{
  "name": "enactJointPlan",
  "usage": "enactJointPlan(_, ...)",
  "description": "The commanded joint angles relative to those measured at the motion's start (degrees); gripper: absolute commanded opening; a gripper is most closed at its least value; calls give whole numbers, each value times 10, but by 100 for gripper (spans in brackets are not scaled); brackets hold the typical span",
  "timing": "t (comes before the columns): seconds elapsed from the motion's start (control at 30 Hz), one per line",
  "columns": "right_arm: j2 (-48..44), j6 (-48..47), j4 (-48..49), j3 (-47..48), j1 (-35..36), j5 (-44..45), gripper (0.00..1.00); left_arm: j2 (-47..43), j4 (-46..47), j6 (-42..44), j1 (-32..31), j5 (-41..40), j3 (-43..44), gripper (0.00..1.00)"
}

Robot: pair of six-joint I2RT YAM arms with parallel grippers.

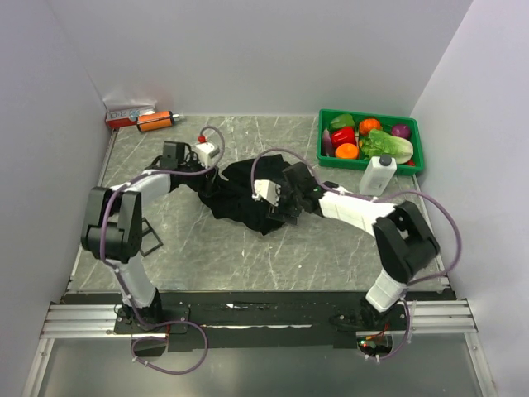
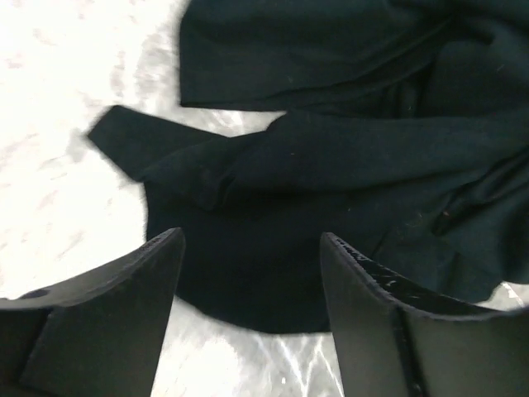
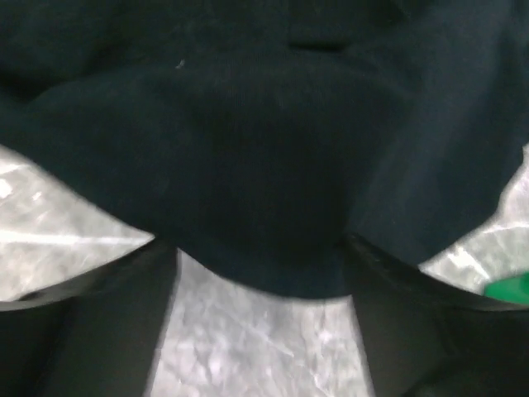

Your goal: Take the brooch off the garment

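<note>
The brooch cannot be made out in any of the three views. The garment (image 1: 238, 203) lies crumpled in a black heap at the middle of the grey marbled table (image 1: 207, 248), between the two arms.

Left gripper (image 1: 218, 173): positioned at the left edge of the heap. In its wrist view the left gripper (image 2: 252, 240) has both fingers (image 2: 124, 289) spread wide. A rounded fold of the garment (image 2: 347, 149) lies on the table beyond and between them. Nothing is clamped, and no contact between fingers and cloth is visible.

Right gripper (image 1: 278, 210): positioned over the right-hand part of the heap. In its wrist view the right gripper (image 3: 258, 248) is likewise spread wide. A rounded edge of the garment (image 3: 248, 124) reaches down into the gap between the fingers (image 3: 116, 298). The cloth appears to overlap both fingertips; whether it touches them cannot be told. The jaws are not closed on it.

Surroundings: a green bin (image 1: 368, 113) of toy vegetables stands at the far right corner, with a white bottle (image 1: 378, 174) just in front of it. An orange cylinder (image 1: 154, 121) with a black cap lies at the far left, beside a red and white box (image 1: 126, 113).
</note>
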Motion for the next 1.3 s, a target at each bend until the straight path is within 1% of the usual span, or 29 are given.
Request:
enactJointPlan(0.0, 42, -13, 16, 59, 9, 21, 64, 30, -37, 70, -32, 7, 35, 65)
enactJointPlan(0.03, 47, -5, 7, 76, 9, 24, 46, 34, -45, 79, -35, 3, 36, 61)
enactJointPlan(0.07, 49, -3, -3, 84, 7, 29, 37, 45, -53, 87, -40, 1, 41, 53)
enactJointPlan(0.1, 44, 2, -8, 91, 6, 34, 29, 52, -84, 94, -41, 5, 55, 35)
enactJointPlan(0.13, 37, 3, -11, 101, 5, 37, 14, 60, -105, 97, -40, 5, 70, 21)
enactJointPlan(0.17, 28, 6, -13, 106, 4, 38, 5, 73, -126, 93, -39, 5, 85, 10)
enactJointPlan(0.2, 9, 13, -15, 112, -1, 38, 0, 74, -140, 81, -36, 9, 108, 1)
enactJointPlan(0.23, -2, 17, -19, 126, -3, 38, 0, 70, -151, 73, -32, 18, 113, 1)
enactJointPlan(0.33, -43, 37, -52, 174, -14, 27, 0, 1, -133, 31, -4, 54, 95, 1)
enactJointPlan(0.37, -51, 42, -61, 189, -18, 19, 0, -45, -131, 21, 16, 64, 92, 1)
enactJointPlan(0.43, -74, 63, -85, 237, -31, 10, 0, -95, -132, -11, 36, 90, 98, 1)
enactJointPlan(0.47, -78, 69, -92, 256, -36, 3, 0, -145, -130, -22, 57, 98, 106, 1)
enactJointPlan(0.5, -81, 82, -107, 294, -41, -5, 0, -169, -129, -43, 67, 101, 112, 1)
enactJointPlan(0.53, -80, 88, -112, 315, -46, -7, 0, -192, -127, -52, 76, 102, 118, 1)
enactJointPlan(0.57, -77, 95, -119, 336, -57, -12, 0, -233, -121, -60, 82, 102, 131, 1)
enactJointPlan(0.6, -66, 111, -126, 381, -66, -20, 0, -251, -123, -65, 97, 101, 139, 1)
enactJointPlan(0.67, -47, 129, -157, 434, -89, -33, 0, -292, -132, -65, 101, 97, 163, 1)
enactJointPlan(0.7, -23, 149, -169, 491, -97, -40, 0, -302, -154, -59, 101, 103, 171, 1)
enactJointPlan(0.77, 3, 165, -217, 550, -111, -65, 0, -324, -176, -60, 101, 110, 189, 1)
enactJointPlan(0.8, 22, 178, -231, 599, -123, -73, 0, -332, -195, -68, 101, 115, 191, 1)
enactJointPlan(0.87, 28, 189, -253, 629, -131, -88, 0, -360, -206, -73, 101, 114, 190, 1)
enactJointPlan(0.97, 1, 185, -254, 615, -137, -98, 0, -404, -220, -81, 101, 98, 180, 1)
enactJointPlan(1.07, -57, 153, -257, 532, -138, -113, 2, -444, -242, -62, 100, 78, 166, 1)
enactJointPlan(1.1, -88, 132, -261, 480, -137, -117, 3, -453, -250, -49, 100, 72, 163, 1)
enactJointPlan(1.2, -132, 111, -272, 391, -144, -126, 4, -473, -275, -25, 99, 62, 145, 1)
enactJointPlan(1.27, -144, 125, -269, 368, -158, -132, 4, -474, -275, -23, 98, 63, 128, 1)
